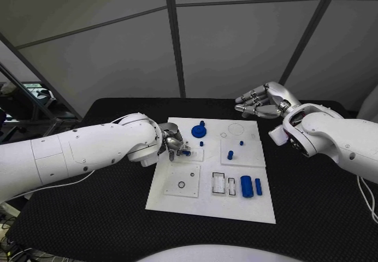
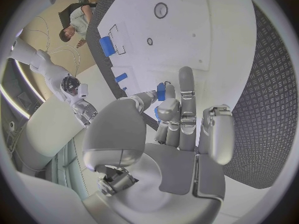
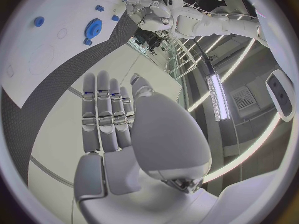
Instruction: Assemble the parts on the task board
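The white task board (image 1: 212, 202) lies mid-table. My left hand (image 1: 174, 146) hovers low over the board's left side and pinches a small blue peg (image 1: 187, 153) between thumb and fingers. The left wrist view shows the peg (image 2: 161, 91) at the fingertips (image 2: 186, 79). My right hand (image 1: 264, 102) is raised beyond the board's far right corner, fingers extended, holding nothing; its fingers (image 3: 102, 109) stand straight in the right wrist view. A blue gear (image 1: 199, 131) sits at the board's far side, and short blue pegs (image 1: 230, 155) stand near the middle.
A blue cylinder (image 1: 246, 186) and a blue bar (image 1: 258, 186) lie at the board's near right beside two rectangular slots (image 1: 224, 185). A round recess (image 1: 235, 130) is at the far right. Black table (image 1: 315, 218) surrounds the board.
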{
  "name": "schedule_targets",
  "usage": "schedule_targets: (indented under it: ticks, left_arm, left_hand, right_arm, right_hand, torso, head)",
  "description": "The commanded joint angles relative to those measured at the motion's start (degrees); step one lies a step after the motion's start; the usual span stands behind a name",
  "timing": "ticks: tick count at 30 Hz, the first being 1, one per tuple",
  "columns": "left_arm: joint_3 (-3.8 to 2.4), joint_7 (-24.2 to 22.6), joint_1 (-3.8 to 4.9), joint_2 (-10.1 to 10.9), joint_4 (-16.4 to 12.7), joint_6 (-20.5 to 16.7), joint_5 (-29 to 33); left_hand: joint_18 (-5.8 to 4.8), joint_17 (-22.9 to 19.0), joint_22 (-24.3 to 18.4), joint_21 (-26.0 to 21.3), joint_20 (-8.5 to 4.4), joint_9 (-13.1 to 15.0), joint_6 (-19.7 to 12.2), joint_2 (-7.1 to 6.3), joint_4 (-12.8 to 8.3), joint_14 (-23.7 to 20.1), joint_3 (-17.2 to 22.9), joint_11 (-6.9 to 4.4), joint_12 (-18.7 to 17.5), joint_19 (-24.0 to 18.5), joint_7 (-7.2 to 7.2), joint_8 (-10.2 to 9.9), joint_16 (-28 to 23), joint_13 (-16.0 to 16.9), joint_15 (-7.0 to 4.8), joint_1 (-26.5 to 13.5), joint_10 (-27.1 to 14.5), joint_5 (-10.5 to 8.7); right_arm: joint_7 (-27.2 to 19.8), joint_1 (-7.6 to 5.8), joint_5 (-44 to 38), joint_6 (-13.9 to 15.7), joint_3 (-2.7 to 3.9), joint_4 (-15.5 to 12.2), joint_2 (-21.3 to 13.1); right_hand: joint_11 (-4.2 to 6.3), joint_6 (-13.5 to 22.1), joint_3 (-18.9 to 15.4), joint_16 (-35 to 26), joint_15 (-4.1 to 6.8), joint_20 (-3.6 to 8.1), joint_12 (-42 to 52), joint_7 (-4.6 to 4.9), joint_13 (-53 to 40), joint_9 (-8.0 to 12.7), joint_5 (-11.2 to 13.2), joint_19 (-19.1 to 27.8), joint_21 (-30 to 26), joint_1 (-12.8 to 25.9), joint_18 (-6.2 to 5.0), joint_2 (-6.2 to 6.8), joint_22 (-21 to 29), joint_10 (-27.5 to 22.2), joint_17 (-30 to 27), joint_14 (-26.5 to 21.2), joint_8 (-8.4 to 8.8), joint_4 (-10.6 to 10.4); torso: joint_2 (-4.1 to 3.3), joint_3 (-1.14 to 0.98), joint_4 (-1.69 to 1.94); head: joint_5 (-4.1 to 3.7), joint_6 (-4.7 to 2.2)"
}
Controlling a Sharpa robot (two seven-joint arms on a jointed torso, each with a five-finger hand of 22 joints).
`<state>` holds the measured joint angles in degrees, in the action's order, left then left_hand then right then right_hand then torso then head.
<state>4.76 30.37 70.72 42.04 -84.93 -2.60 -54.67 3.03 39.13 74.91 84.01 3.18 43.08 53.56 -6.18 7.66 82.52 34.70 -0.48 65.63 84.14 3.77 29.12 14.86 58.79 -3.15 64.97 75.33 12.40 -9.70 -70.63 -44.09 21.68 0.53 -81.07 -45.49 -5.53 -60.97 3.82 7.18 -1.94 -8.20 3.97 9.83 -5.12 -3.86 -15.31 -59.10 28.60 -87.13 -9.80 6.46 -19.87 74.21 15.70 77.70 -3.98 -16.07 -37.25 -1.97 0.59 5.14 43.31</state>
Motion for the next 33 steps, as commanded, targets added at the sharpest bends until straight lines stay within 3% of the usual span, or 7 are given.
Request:
schedule_targets:
  ticks: [1, 7, 33]
  left_arm:
    - [0.02, -0.2, -0.04, -0.1, 0.02, -1.81, -2.8]
    - [0.05, 0.05, -0.13, -0.59, 0.4, -1.73, -4.22]
    - [0.09, 0.65, -0.13, -2.97, 2.58, 2.52, -6.12]
  left_hand:
    - [-1.0, 0.1, 5.7, 0.21, -0.35, 0.28, 0.32, -0.03, -9.5, 0.33, 9.81, -0.05, -0.08, 2.35, -0.14, 0.27, -0.27, -0.31, -0.04, -0.69, 0.46, 1.05]
    - [-1.0, 0.15, 5.71, 0.21, -0.38, 0.58, 0.34, -0.13, -9.69, 0.36, 10.07, -0.1, 0.02, 2.36, -0.2, 0.51, -0.33, -0.24, -0.07, -1.13, 0.63, 1.73]
    - [-1.11, 0.23, 6.23, 0.51, -0.41, 1.04, 0.37, -0.13, -9.77, 0.42, 10.14, -0.17, 1.96, 2.57, -0.31, 0.91, -0.39, 2.01, -0.11, -1.86, 1.85, 2.07]
  right_arm:
    - [-0.44, -0.13, -0.1, -0.26, 0.04, 0.0, 0.05]
    - [-0.49, -0.13, -0.1, -0.34, 0.04, 0.0, 0.07]
    - [-0.39, -0.12, -0.1, -0.67, 0.03, -0.03, 0.35]
  right_hand:
    - [-0.08, 0.46, 0.08, -0.18, -0.42, -0.38, -0.25, 0.01, 0.07, 0.03, 0.15, 0.07, -0.11, 0.48, -0.59, -0.11, 0.05, -0.29, -0.08, 0.13, 0.2, -0.27]
    - [-0.08, 0.47, 0.06, -0.24, -0.43, -0.4, -0.25, 0.01, 0.09, 0.03, 0.26, 0.06, -0.16, 0.56, -0.59, -0.14, 0.08, -0.29, -0.08, 0.16, 0.19, -0.27]
    - [-0.09, 0.48, 0.02, -0.33, -0.44, -0.42, -0.23, 0.01, 0.11, 0.02, 0.39, 0.01, -0.25, 0.76, -0.6, -0.23, 0.14, -0.29, -0.1, 0.21, 0.17, -0.29]
  torso:
    - [-0.04, -0.06, 0.0]
    - [-0.07, 0.02, 0.04]
    - [-0.09, -0.01, 0.08]
  head:
    - [0.18, 0.02]
    - [0.08, -0.04]
    - [-0.03, 0.42]
